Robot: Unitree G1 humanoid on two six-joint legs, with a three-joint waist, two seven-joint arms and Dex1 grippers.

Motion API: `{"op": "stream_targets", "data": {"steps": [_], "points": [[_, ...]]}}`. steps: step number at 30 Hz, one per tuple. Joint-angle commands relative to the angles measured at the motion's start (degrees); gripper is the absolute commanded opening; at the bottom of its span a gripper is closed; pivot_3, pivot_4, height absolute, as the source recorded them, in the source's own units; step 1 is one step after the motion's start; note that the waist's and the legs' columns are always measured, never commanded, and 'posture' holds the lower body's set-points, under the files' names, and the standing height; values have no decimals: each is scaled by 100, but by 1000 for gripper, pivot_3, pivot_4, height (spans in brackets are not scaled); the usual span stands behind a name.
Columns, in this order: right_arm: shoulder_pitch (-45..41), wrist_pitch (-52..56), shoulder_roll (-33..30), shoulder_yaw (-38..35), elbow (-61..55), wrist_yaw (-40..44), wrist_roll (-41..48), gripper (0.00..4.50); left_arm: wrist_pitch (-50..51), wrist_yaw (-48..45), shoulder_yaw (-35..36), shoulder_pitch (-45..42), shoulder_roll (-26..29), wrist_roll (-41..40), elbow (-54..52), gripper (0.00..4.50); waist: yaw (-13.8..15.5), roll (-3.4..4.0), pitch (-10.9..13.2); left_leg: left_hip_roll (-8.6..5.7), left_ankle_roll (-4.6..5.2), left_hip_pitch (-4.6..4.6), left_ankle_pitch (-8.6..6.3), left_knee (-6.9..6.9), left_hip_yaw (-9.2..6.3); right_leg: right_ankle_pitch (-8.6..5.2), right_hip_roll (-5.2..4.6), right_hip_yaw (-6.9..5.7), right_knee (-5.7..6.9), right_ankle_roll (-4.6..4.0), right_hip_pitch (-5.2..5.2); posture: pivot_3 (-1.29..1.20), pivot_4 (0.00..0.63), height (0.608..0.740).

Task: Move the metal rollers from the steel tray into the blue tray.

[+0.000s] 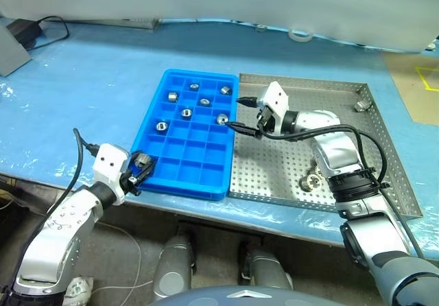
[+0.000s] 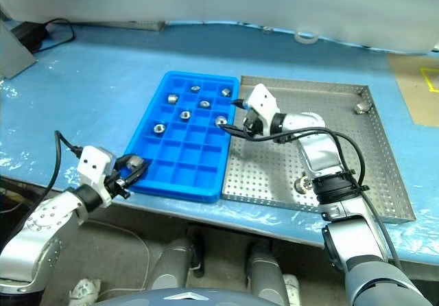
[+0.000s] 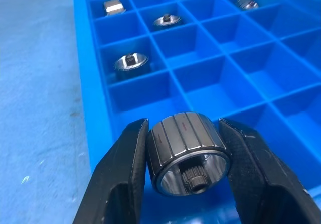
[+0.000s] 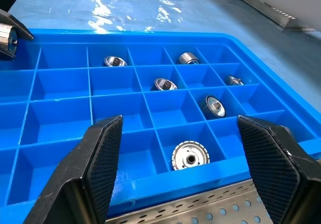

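Left wrist view shows the left gripper [image 3: 186,158] clamping a metal roller [image 3: 188,152] over the blue tray's near-left corner, while the right gripper [image 4: 181,156] gapes empty above another roller [image 4: 190,156] in its compartment.

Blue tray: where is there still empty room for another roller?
The blue tray has bare compartments across its near rows, by the left gripper holding a roller. The far rows are crowded with rollers, below the open right gripper.
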Motion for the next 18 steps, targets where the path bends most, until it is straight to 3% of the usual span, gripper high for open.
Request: {"op": "stream_targets", "data": {"steps": [1, 9, 10, 14, 18], "points": [[-119, -142, 27, -55, -40, 21, -8, 3798, -163, 7, 26, 2, -9, 103, -127, 2026, 0, 0, 0, 0, 0, 0, 0, 0, 0, 0, 0, 0, 0, 0, 0, 215, 150, 740], [-56, -217, 95, -39, -14, -10, -112, 3798, 191, 8, -23, -134, -28, 35, -96, 2026, -2, 0, 0, 0, -1, 0, 1, 0, 0, 0, 0, 0, 1, 0, -1, 208, 150, 740], [-47, -228, 94, -45, -7, -13, -116, 3829, 248, 23, -1, -141, -37, 16, -103, 2607, -2, 0, 0, 0, -1, 0, 1, 0, 0, 0, 0, 0, 1, 0, -1, 205, 150, 740], [-17, -242, 91, -57, -3, -33, -125, 3829, 430, -65, 86, -195, 10, -122, -131, 3652, -15, -1, -1, 0, -3, 3, 2, 0, 0, 0, 1, 0, 6, 0, -1, 200, 150, 740], [12, -234, 67, -86, -37, -45, -118, 3829, 497, -145, 172, -405, 3, -305, -64, 3652, -34, -1, -1, 1, -8, 6, 5, 0, 0, 0, 1, 0, 10, 0, -1, 176, 150, 740]]}}
